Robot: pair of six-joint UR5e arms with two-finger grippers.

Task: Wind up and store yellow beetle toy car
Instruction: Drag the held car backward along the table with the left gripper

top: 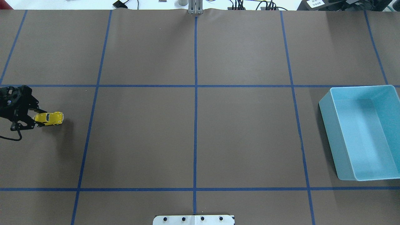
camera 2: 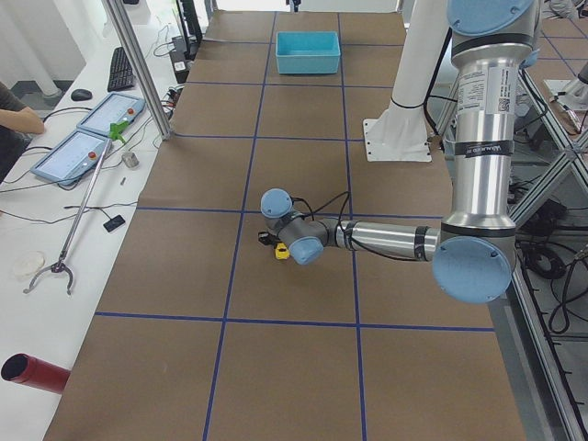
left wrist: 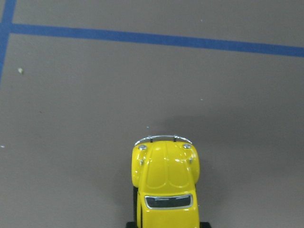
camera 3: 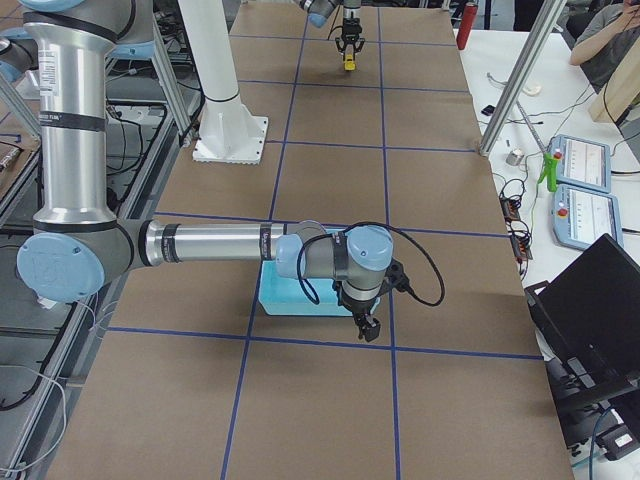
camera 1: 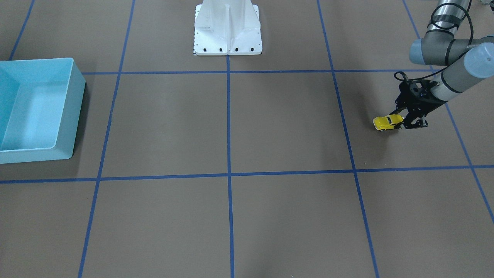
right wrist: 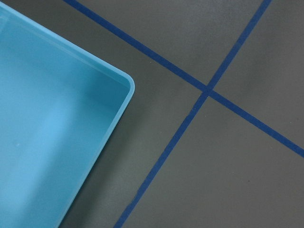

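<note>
**Left gripper (top: pixel 37 121) clamped on the rear of the yellow beetle toy car (top: pixel 50 117).**
The car is at the table's left end, nose toward centre, probably held for pull-back winding. The right gripper (camera 3: pixel 368 327) waits by the light blue bin (top: pixel 332 131) at the right end; whether it is open cannot be told. Count: one car, one bin.

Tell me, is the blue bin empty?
Empty: the bin shows a bare floor overhead; the yellow car is in the left gripper, across the table.

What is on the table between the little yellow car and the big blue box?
Nothing. In the overhead view, only brown table cover crossed by blue tape lines lies between the tiny yellow beetle toy car and the light blue plastic bin.
</note>
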